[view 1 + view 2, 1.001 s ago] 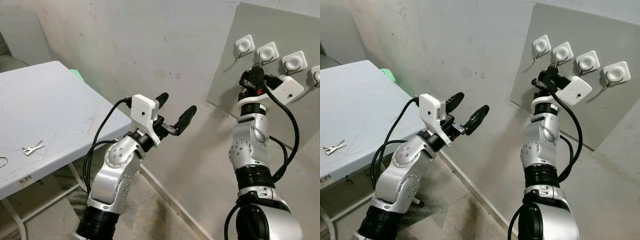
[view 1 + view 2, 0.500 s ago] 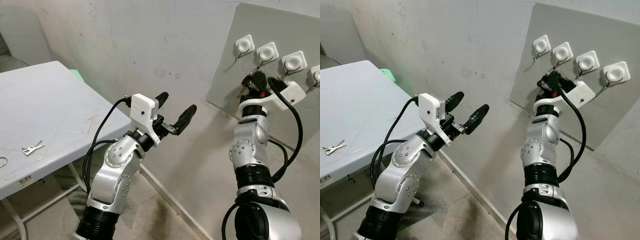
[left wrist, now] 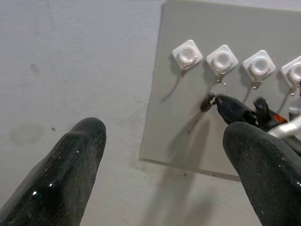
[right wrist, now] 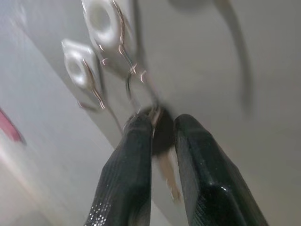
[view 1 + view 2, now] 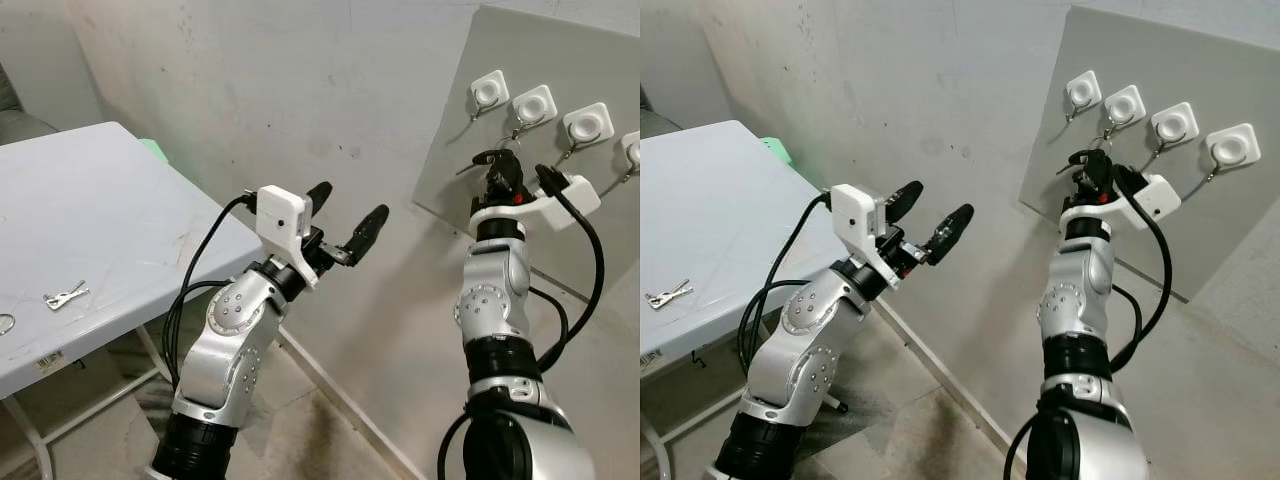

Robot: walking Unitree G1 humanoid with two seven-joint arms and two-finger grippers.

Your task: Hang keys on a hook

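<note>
Wall (image 5: 300,80) of grey plaster ahead, meeting a bare concrete floor (image 5: 330,450). White desk (image 5: 90,230) off to the left arm's outer side, carrying a second small set of keys (image 5: 66,295) near its front edge, well apart from both grippers. Grey board (image 5: 1160,140) leaning on the wall directly beyond the right gripper, bearing a row of white square hooks (image 5: 1124,105). Left gripper (image 5: 344,220) raised mid-air between desk and board, fingers spread wide, holding nothing, aimed toward the board. Right gripper (image 5: 1092,172) lifted up against the board just under the second hook from the left, fingers (image 4: 136,155) partly open at the dark head of the keys (image 3: 207,102). Key ring (image 3: 217,86) rising from the fingertips to the wire of that second hook; whether fully seated on the wire, unclear through the blur. Key blade (image 4: 165,176) dangling below, between the two fingers.
</note>
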